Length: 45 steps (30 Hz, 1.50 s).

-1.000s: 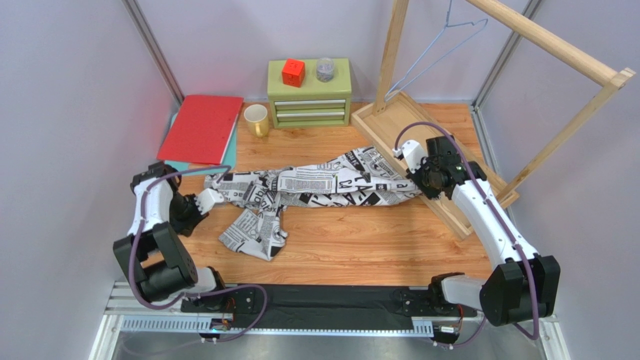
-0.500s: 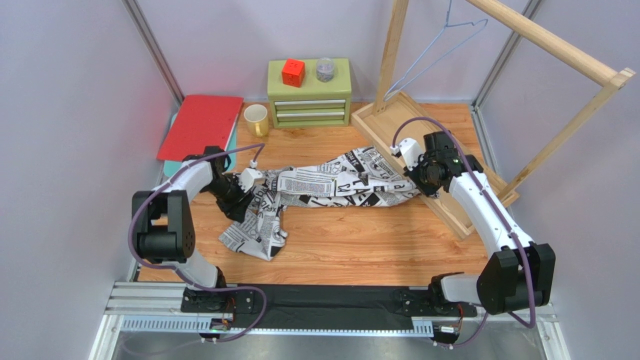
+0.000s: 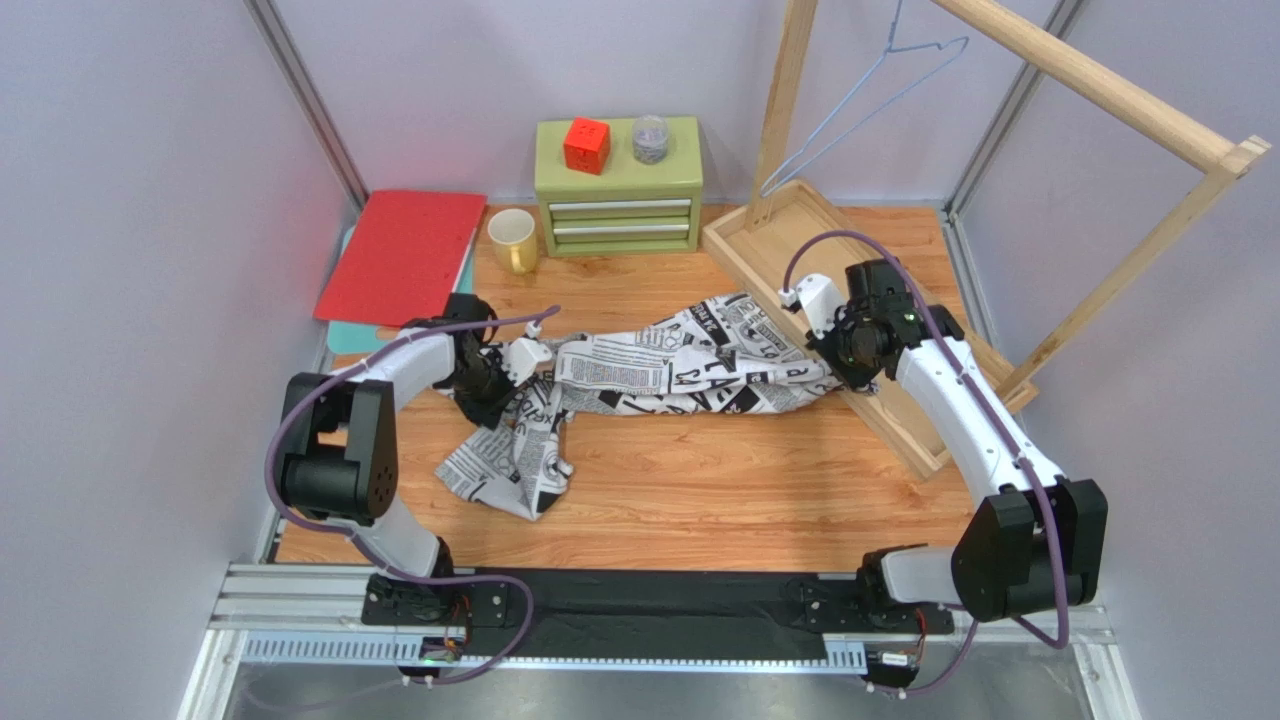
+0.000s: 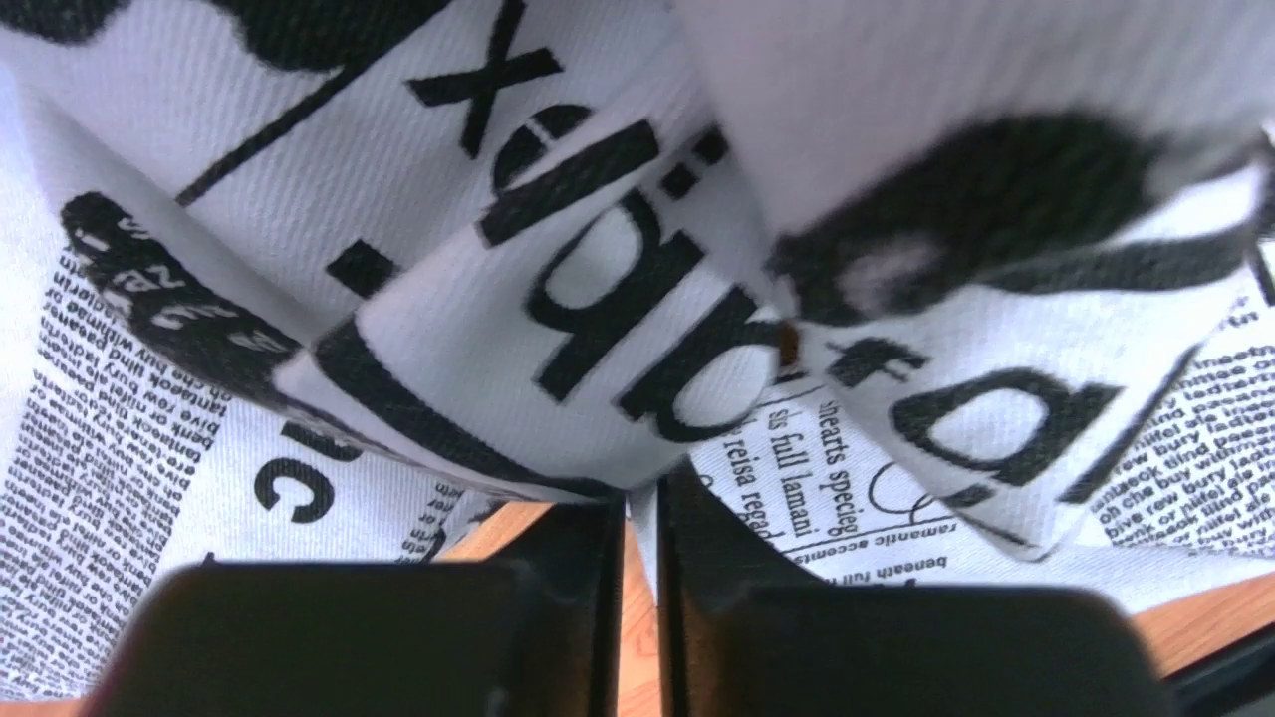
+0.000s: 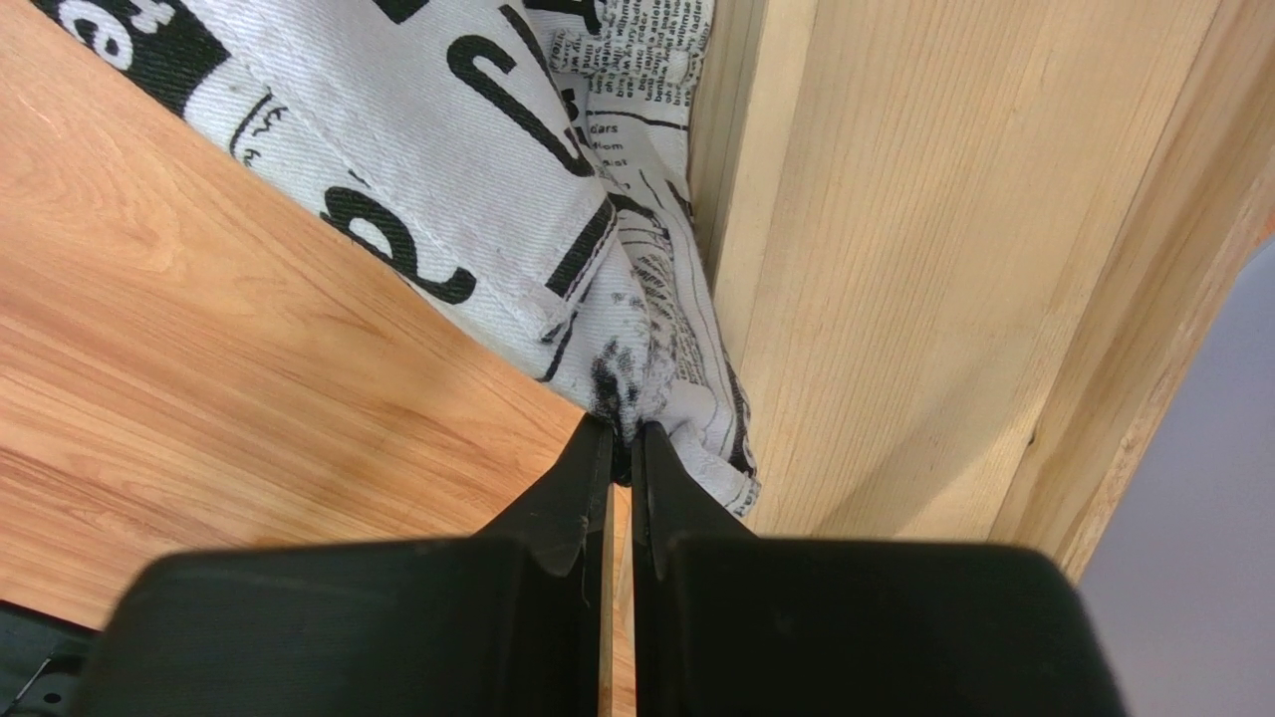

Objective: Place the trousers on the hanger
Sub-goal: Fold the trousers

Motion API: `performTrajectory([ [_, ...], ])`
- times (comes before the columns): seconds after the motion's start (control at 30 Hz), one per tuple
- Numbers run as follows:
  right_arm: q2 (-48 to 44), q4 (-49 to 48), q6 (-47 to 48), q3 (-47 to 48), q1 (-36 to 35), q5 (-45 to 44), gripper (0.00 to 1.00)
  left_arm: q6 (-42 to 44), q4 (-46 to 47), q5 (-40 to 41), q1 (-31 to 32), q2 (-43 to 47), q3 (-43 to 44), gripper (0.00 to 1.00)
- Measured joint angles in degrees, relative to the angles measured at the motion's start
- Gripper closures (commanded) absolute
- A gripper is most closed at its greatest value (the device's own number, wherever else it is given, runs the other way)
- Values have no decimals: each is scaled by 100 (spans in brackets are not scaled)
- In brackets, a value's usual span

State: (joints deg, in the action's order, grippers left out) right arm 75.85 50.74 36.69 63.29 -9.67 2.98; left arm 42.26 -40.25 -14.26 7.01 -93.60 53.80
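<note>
The trousers (image 3: 661, 368), white with black newsprint, lie crumpled across the wooden table, one leg folded toward the front (image 3: 504, 473). My left gripper (image 3: 511, 372) is at their left part. In the left wrist view it (image 4: 641, 501) is shut on a thin fold of the trousers (image 4: 599, 299). My right gripper (image 3: 827, 348) holds their right end. In the right wrist view it (image 5: 623, 433) is shut on a bunched edge of the trousers (image 5: 449, 135), against the rack's base (image 5: 898, 224). The hanger (image 3: 864, 98), pale blue wire, hangs from the rack's top bar at the back.
The big wooden rack frame (image 3: 1112, 90) stands at the right on a tray-like base (image 3: 781, 248). At the back stand a green drawer box (image 3: 619, 203) with a red cube (image 3: 586, 144) and a jar (image 3: 649, 138), a yellow mug (image 3: 513, 240) and a red folder (image 3: 403, 255).
My left arm swung in from the table's left edge onto the trousers, opened, then closed on a fold. The right gripper kept its grip and hardly moved.
</note>
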Motion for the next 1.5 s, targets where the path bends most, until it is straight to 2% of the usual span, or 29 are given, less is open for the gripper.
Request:
performTrajectory([
  [0.07, 24, 7, 2, 37, 0, -4, 100, 22, -24, 68, -68, 33, -2, 100],
  [0.13, 31, 46, 9, 109, 0, -4, 100, 114, -149, 138, -402, 98, 11, 100],
  [0.23, 31, 76, 50, 214, 17, -4, 100, 455, -776, 269, -1633, 203, 459, 100],
  [0.33, 24, 92, 109, 240, 103, -4, 100, 866, -1182, 428, -2837, 330, 1488, 100],
  [0.43, -4, 111, 203, 227, 181, 0, 100, 1263, -1314, 533, -3506, 542, 2245, 100],
  [0.67, -221, 160, 387, 116, 337, 42, 100, 1596, -1602, 337, -4142, 695, 2636, 100],
  [0.93, -299, 319, 673, 269, 914, 546, 100, 1585, -1648, -378, -4760, 577, 3694, 100],
  [1.07, -750, 660, 1132, 184, 1178, 940, 100, 1963, -1744, -852, -5230, 678, 3650, 100],
  [1.23, -2162, 1305, 2020, -811, 1292, 1257, 100, 2826, -1993, -1169, -6146, 949, 2879, 100],
  [1.3, -2441, 1606, 2179, -1099, 1294, 1281, 100, 3117, -2083, -1189, -6382, 957, 2634, 100],
  [1.37, -2450, 1768, 2234, -1152, 1300, 1300, 100, 3403, -2175, -1224, -6483, 975, 2400, 100],
  [1.5, -1696, 1838, 2083, -638, 1316, 1342, 100, 4026, -2079, -1495, -6400, 1453, 1694, 100],
])
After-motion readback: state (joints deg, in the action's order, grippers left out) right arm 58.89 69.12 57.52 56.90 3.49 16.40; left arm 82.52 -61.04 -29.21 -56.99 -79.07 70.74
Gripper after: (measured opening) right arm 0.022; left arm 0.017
